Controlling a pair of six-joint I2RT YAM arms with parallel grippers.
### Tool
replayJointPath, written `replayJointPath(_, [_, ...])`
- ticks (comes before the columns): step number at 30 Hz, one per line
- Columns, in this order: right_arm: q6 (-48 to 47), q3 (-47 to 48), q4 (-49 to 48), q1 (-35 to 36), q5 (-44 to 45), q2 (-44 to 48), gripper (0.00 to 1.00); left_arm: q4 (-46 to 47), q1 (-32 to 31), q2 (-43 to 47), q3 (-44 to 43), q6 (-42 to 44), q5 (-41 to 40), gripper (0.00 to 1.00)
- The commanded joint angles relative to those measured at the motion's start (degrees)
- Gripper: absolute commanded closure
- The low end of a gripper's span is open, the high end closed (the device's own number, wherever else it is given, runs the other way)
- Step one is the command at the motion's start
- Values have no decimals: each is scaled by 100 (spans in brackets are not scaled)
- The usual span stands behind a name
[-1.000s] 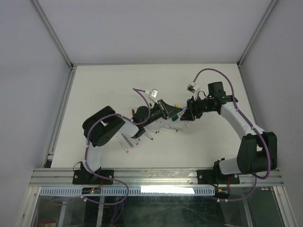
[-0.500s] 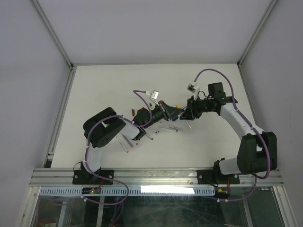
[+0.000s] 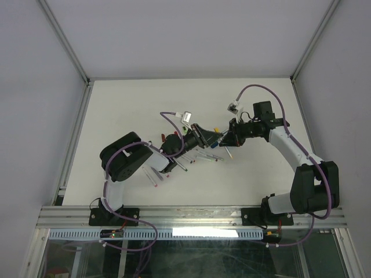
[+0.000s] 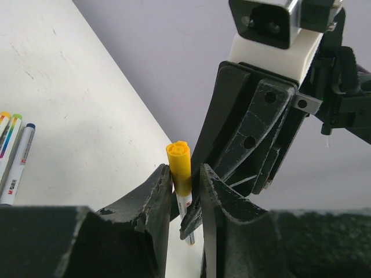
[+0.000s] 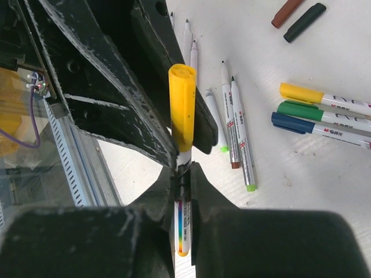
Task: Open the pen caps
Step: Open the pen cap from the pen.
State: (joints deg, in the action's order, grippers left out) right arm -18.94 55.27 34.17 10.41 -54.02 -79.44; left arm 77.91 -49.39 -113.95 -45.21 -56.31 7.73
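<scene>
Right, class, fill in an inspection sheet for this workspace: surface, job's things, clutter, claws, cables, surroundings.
Surface: white table, faint scuffs.
Job's things: yellow-capped pen held off the table, cap on; three capped pens, several uncapped pens, several loose caps lying flat.
Clutter: nothing seen.
Claws: right claw shut on that pen's barrel; left claw flanks its cap, grip unclear.
Cables: purple cables arch over the table.
Surroundings: white walls, metal frame.

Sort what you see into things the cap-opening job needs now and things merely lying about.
Job in hand: yellow-capped pen, its barrel gripped by the right gripper, with the left gripper at its cap; three capped pens waiting on the table.
Lying about: uncapped pens; several loose caps, brown and black among them.
</scene>
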Motion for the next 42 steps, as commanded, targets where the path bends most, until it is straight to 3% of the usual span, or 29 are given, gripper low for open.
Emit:
replayJointPath(1, [23,20,-75,0,-91,257,100,976,126,338,112,-89,42,71])
replayJointPath(10, [-25,44,-10,-2,-131,205,100,1025,188,234,39,-235,203,71])
replayJointPath(15, [-55,54,24,4,-132,177,100,973,200,233,-17,-182,241,84])
replayJointPath(23, [-109,72,82,14,-128,137,100,894,243,100,-218,-182,522,80])
replayJointPath(28, [-122,56,102,26,-113,111,100,961,336,49,-283,-212,574,100])
replayJointPath(35, [-204,26,177,104,-52,-33,100,667,985,367,-539,-116,327,100])
replayJointPath(42, [-215,13,214,212,98,-233,100,590,1838,566,-776,-264,-700,100])
